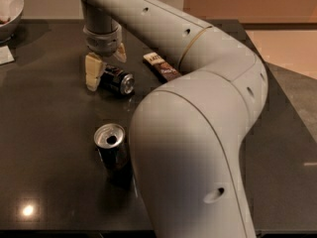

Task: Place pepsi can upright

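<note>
End effector (106, 66) over half-hidden pepsi can (120, 81)

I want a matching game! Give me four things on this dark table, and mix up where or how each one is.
1. short dark-blue pepsi can
2. taller silver-topped can
3. brown snack bar
4. white bowl

a. top-left edge of the view
b. standing upright
c. lying sideways at the cream two-finger gripper
d. lying flat, beside the arm

Pairs: 1-c, 2-b, 3-d, 4-a
</note>
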Robot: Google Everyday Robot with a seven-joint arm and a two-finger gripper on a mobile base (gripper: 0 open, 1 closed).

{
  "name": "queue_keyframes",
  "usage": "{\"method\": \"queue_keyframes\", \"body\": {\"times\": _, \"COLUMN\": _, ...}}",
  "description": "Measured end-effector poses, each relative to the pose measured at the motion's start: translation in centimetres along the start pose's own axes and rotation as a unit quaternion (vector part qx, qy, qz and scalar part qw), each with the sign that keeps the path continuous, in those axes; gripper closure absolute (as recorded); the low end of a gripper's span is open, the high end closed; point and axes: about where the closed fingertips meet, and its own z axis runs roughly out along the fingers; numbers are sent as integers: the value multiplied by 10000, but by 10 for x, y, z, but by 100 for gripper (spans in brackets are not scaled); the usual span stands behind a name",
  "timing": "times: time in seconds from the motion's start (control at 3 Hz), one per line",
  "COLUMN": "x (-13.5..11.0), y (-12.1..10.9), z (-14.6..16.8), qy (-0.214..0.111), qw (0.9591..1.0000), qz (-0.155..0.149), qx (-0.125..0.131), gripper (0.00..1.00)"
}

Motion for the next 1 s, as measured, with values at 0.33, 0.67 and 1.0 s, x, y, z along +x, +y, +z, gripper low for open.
{"method": "queue_keyframes", "body": {"times": 0.33, "x": -2, "y": 2, "z": 3, "qy": -2, "qw": 10000, "qz": -14, "qx": -48, "gripper": 41}}
{"method": "queue_keyframes", "body": {"times": 0.67, "x": 1, "y": 2, "z": -2, "qy": -100, "qw": 9999, "qz": -34, "qx": -103, "gripper": 65}}
{"method": "queue_keyframes", "body": {"times": 1.0, "x": 8, "y": 1, "z": -20, "qy": -431, "qw": 9988, "qz": -126, "qx": -175, "gripper": 87}}
